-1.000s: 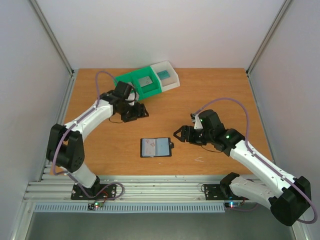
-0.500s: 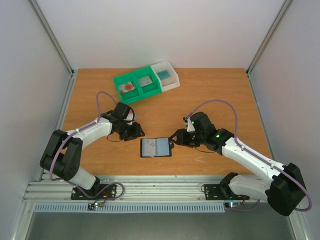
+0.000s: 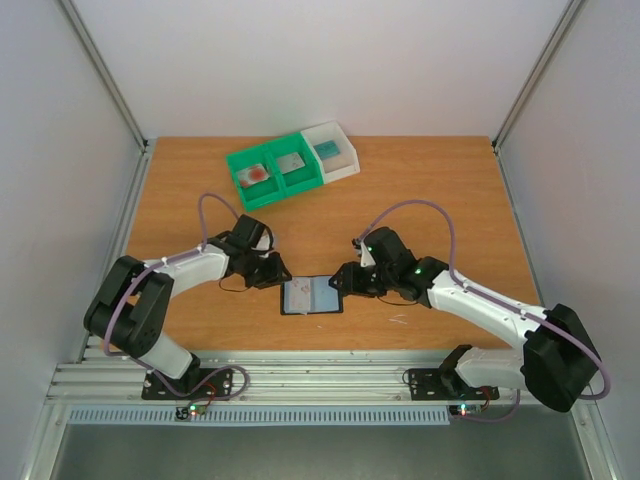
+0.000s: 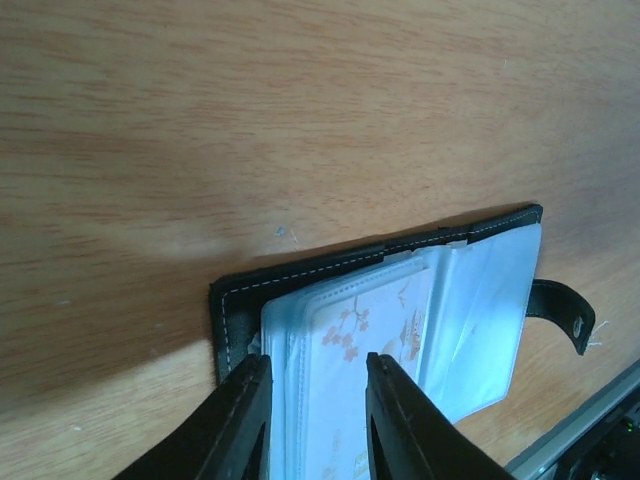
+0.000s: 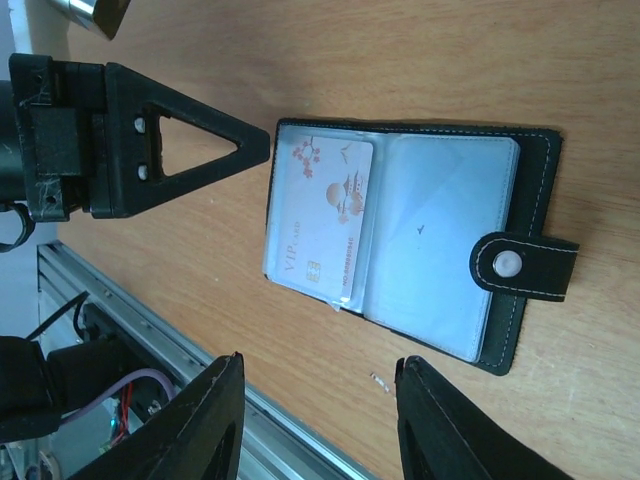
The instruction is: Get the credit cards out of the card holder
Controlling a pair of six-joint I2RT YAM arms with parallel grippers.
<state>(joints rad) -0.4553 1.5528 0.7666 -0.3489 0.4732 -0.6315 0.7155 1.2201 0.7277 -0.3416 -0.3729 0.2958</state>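
The card holder (image 3: 312, 296) lies spread open on the table, black outside with pale blue sleeves. A whitish credit card (image 5: 320, 215) with pink blossoms sits in its left sleeve (image 4: 370, 340). The black clasp tab (image 5: 520, 265) sticks out on the other side. My left gripper (image 3: 274, 273) is at the holder's left edge. In the left wrist view it (image 4: 318, 358) is open a little, and its fingers straddle the sleeves without pinching them. My right gripper (image 3: 345, 281) is just off the clasp side. It (image 5: 320, 360) is open with only bare table between its fingers.
A green bin (image 3: 270, 172) at the back left holds a card with a red blotch (image 3: 256, 176) and a grey one. A white bin (image 3: 333, 150) adjoins it. The metal rail (image 5: 100, 290) runs along the table's near edge.
My left arm came forward from the green bin to the holder's left edge while its jaws narrowed. My right gripper slid left to the clasp side and its jaws narrowed too.
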